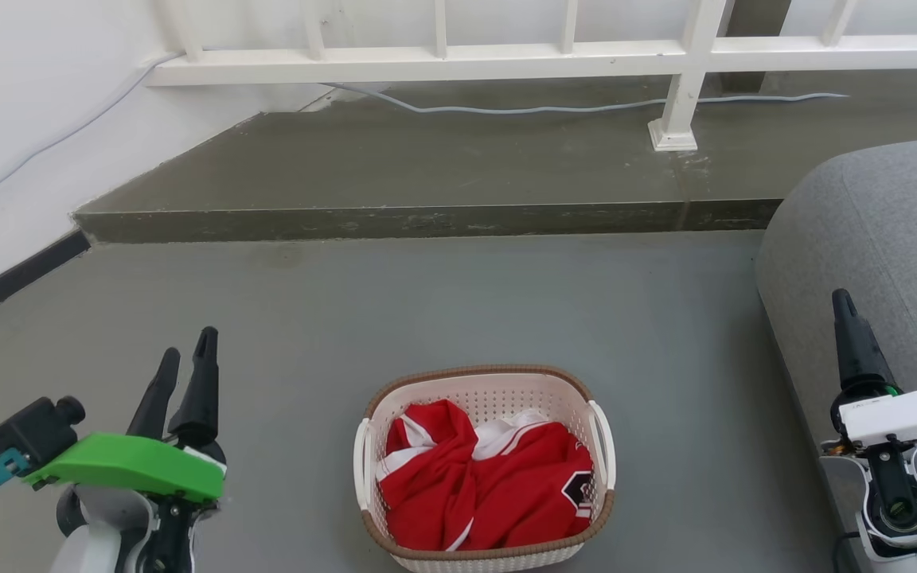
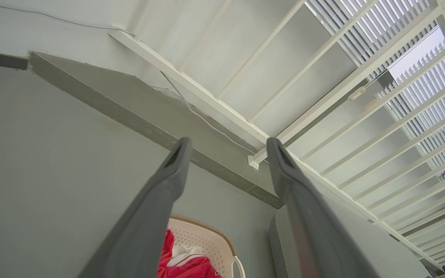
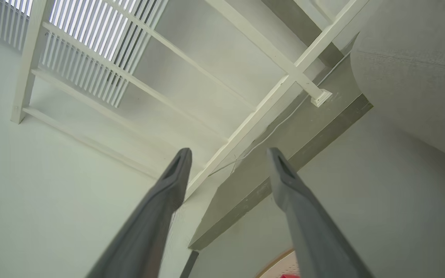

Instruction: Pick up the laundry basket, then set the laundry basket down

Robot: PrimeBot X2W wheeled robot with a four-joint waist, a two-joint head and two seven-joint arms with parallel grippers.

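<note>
The laundry basket [image 1: 498, 394] stands on the grey floor, low in the middle of the head view. It is cream-white and perforated, with a brown rim band and white side handles, and holds red and white clothing [image 1: 490, 477]. My left gripper [image 1: 188, 346] is open and empty, held above the floor well to the basket's left. My right gripper [image 1: 844, 302] is well to the basket's right, near the sofa, with one finger seen edge-on. The left wrist view shows my left gripper [image 2: 228, 143] open, with the basket [image 2: 207, 239] below the fingers. In the right wrist view my right gripper [image 3: 229, 152] is open, and the basket's rim [image 3: 274, 261] peeks in at the bottom edge.
A grey sofa [image 1: 880, 239] fills the right side, close to my right arm. A raised concrete step [image 1: 427, 219] runs across behind the basket, with a white railing [image 1: 506, 60] and a pale cable [image 1: 522, 109] on it. A white wall [image 1: 21, 119] bounds the left.
</note>
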